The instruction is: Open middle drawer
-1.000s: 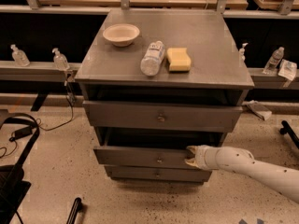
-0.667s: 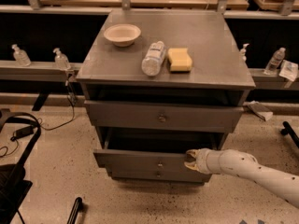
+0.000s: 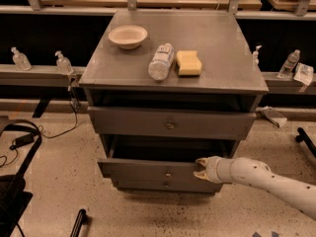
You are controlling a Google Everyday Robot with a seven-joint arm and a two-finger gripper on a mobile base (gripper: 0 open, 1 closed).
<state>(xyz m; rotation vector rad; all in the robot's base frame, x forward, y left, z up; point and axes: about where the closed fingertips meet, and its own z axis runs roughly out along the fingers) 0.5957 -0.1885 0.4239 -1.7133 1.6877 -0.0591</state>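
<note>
The middle drawer [image 3: 148, 171] is a grey front with a small round knob [image 3: 168, 173], pulled partly out of the grey cabinet, with a dark gap behind its top edge. My gripper [image 3: 200, 168] comes in from the right on a white arm [image 3: 266, 179] and sits at the right end of that front. Its two yellowish fingertips [image 3: 201, 160] stand apart, one at the front's top edge and one lower on its face. It holds nothing else.
The taller top drawer [image 3: 170, 124] stands slightly out above; the narrow bottom drawer [image 3: 165, 185] is below. On the cabinet top lie a bowl [image 3: 128, 36], a plastic bottle [image 3: 161, 61] and a yellow sponge [image 3: 189, 62]. Black gear [image 3: 15, 181] lies on the floor at left.
The middle drawer has slid a little further out toward the camera, and my gripper has moved with it at its right end.
</note>
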